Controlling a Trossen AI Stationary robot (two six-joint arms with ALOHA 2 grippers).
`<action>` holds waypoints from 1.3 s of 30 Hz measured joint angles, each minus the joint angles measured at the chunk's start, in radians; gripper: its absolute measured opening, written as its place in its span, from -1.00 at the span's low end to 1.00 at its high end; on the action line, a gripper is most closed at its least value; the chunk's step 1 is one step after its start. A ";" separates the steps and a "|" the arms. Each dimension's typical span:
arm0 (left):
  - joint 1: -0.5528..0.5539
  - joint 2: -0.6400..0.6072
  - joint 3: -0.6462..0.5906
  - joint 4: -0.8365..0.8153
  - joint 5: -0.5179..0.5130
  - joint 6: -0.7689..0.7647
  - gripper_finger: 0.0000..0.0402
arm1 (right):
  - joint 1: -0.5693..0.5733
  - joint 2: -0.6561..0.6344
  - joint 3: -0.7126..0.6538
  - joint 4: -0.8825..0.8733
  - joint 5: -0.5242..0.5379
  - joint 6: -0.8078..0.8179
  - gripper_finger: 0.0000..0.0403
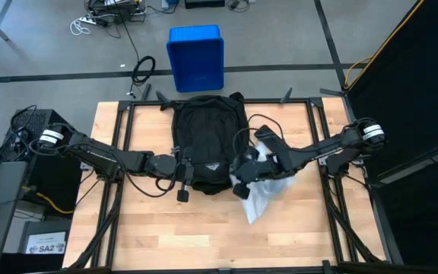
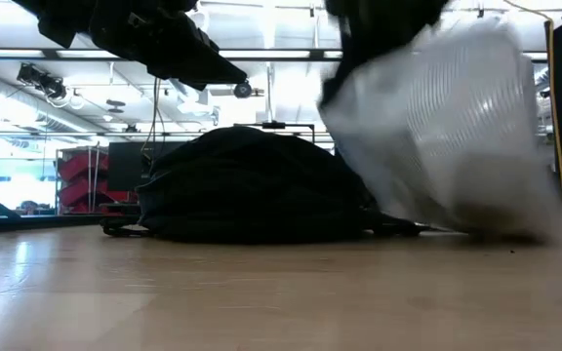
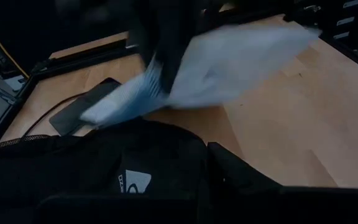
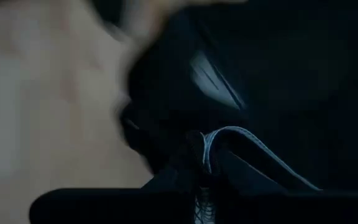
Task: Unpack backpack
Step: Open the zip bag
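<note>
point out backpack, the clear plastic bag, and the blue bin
backpack (image 1: 204,137): high view, middle of its black top face.
clear plastic bag (image 1: 263,194): high view, loose lower part on the table.
blue bin (image 1: 195,57): high view, inside floor, beyond the table.

Bare table (image 1: 158,228) in front, backpack (image 1: 204,137) and clear bag (image 1: 268,186) blocking the middle

Readable text: "SA2", printed on a white label (image 1: 46,246) lying at the lower left, beside the table (image 1: 166,228). White logo mark (image 3: 133,182) on the black backpack (image 1: 204,133), seen also from above near its lower edge; shape only, no letters legible. No other readable text, numbers or signs.
</note>
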 joint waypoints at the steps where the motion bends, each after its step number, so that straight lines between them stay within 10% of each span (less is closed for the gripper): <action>1: 0.000 0.000 0.000 0.000 0.000 0.017 -1.00 | 0.022 0.000 0.033 0.001 0.017 -0.024 -1.00; 11: -0.001 0.033 0.000 0.048 0.073 0.100 -0.84 | 0.210 0.000 0.186 -0.009 0.195 -0.156 -1.00; 22: 0.001 0.234 0.000 0.453 0.249 0.147 -0.44 | 0.312 0.000 0.190 0.007 0.247 -0.153 -1.00; 39: 0.107 0.405 0.000 0.516 0.084 0.152 0.13 | 0.395 0.000 0.261 0.079 0.269 -0.202 -1.00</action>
